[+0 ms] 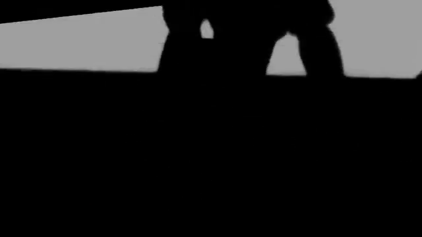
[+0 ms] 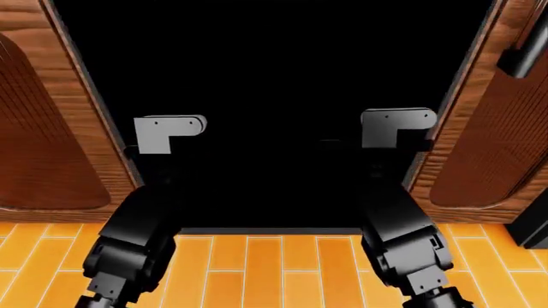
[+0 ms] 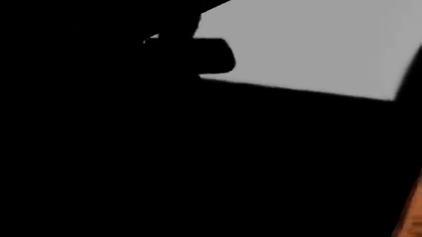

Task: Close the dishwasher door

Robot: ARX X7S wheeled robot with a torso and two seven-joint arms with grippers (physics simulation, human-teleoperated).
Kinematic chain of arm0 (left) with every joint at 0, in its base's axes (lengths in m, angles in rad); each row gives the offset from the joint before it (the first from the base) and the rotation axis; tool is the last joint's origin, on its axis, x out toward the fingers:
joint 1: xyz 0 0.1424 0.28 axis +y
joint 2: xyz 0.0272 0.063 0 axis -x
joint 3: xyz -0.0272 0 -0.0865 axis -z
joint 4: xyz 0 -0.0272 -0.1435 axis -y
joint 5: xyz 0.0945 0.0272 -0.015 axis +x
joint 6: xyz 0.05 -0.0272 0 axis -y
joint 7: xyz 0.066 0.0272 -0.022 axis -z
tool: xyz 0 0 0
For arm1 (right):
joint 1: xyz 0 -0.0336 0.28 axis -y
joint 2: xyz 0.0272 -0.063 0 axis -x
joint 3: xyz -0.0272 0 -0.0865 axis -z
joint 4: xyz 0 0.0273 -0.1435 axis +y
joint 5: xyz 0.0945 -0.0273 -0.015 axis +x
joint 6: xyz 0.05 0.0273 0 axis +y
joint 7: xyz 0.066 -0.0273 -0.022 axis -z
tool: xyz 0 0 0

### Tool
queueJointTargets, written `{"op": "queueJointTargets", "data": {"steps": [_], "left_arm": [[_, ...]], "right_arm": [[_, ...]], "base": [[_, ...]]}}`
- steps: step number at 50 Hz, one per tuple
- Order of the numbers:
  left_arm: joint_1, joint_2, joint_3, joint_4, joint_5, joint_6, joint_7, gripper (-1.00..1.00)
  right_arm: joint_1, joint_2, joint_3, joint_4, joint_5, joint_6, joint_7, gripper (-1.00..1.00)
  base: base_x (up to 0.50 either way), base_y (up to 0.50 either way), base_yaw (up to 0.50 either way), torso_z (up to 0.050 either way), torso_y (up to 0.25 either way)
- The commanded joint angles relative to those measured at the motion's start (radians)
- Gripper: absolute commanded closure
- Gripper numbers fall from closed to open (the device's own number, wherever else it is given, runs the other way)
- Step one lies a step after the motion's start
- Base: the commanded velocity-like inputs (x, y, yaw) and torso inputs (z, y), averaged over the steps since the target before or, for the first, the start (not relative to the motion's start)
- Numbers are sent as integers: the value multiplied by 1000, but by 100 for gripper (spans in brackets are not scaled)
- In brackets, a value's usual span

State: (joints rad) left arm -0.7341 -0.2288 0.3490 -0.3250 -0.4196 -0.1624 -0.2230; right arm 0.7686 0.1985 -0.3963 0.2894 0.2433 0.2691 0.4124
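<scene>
The dishwasher door (image 2: 274, 77) is a flat glossy black panel filling the middle of the head view between two wooden cabinet fronts; its silver handle does not show. Both arms reach forward onto it. The left arm's grey wrist bracket (image 2: 169, 132) and the right arm's grey wrist bracket (image 2: 397, 126) stand out against the black; the grippers beyond them are lost in the black, so their jaws cannot be read. The left wrist view is mostly the black surface (image 1: 211, 158) with dark shapes against a grey band. The right wrist view is also mostly black (image 3: 165, 163).
A wooden cabinet front (image 2: 43, 128) stands at the left, and another (image 2: 488, 154) at the right with a black handle (image 2: 522, 54). An orange plank floor (image 2: 274, 269) lies below the door. A dark object (image 2: 532, 234) sits at the lower right.
</scene>
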Motion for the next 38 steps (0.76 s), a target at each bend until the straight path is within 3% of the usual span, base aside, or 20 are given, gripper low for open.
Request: {"op": "queueJointTargets", "data": {"steps": [1,25,32,38], "left_arm": [[-82,44,13,-172,36,72,30,-100],[-70,37,19,-164,29,72,19,-100],[29,-33,14,66,4,-23,-39,-100],[183,-129,-32,413,-77,-137,-127,-100]], "right_arm": [[103,-43,1,288,-8,-92,-29,-100],[99,-36,-5,296,3,-82,-22,-100],[-40,52,22,-64,76,92,14,-100],[-231,171,82,-519,173,254,89,-100]], "base": [[0,0,0,0,0],[10,0,2,0,-3],[3,0,1,0,-1],[0,0,0,0,0]]}}
